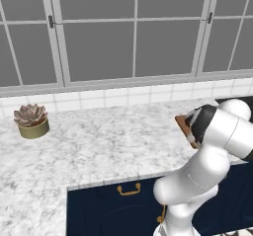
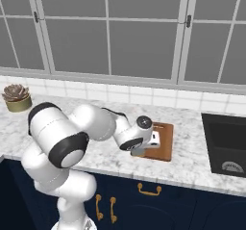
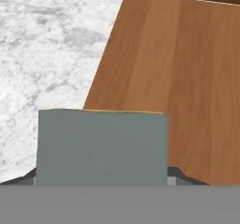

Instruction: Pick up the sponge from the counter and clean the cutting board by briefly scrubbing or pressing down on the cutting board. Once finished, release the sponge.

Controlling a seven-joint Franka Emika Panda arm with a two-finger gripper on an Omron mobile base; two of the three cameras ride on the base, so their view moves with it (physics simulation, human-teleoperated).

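- Marble, white-grey and veined, makes up the counter (image 2: 192, 161), the widest thing in sight; it runs over dark navy cabinets with brass handles (image 2: 148, 191) and below a tiled wall with large windows.
- White with dark joints, the robot arm (image 2: 91, 125) reaches forward and down over the worktop, its wrist above the near left edge of the board in the right base view.
- Black and set into the worktop, a sink (image 2: 226, 145) lies well apart to the right of the board.
- Reddish-brown and wooden, the flat rectangular cutting board (image 3: 187, 78) lies on the counter with a slot handle at its far end; its surface looks bare.
- Olive-coloured, a small round pot with a pinkish succulent (image 1: 31, 121) stands far off to the left near the wall.
- Grey-green on its top layer with a thin yellow edge showing, the small rectangular sponge (image 3: 102, 145) sits right in front of the hand camera, over the board's near corner and the marble beside it.
- The gripper (image 2: 153, 138) appears to have the sponge clamped, though the fingers are hidden behind it, so that is a judgement.
- Progress: pickup looks done; whether the sponge is touching the wood I cannot tell. Pressing or scrubbing and letting go seem left.
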